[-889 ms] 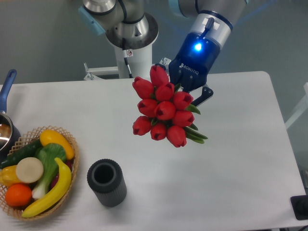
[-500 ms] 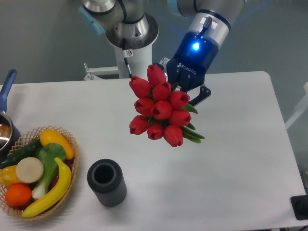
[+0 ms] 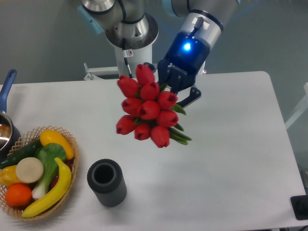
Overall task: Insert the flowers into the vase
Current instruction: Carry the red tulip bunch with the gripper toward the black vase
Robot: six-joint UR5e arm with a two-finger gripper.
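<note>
flowers: we have them in the air over mid-bench, toward the far edge, buds facing the camera.
gripper: closed on the stems behind the buds; fingertips mostly hidden.
handling: we judge them light, stems bendy, head wider than the opening. Hold low on the stems, go in stems first.
vase: upright near the front edge, left of centre, mouth open, well apart from the bunch.
obstacles: wicker basket of toy produce by the left edge beside the vase; pan behind it.

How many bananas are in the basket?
1. One long banana lies along the right front edge of the basket. Others may be hidden under the other toy food.
</note>
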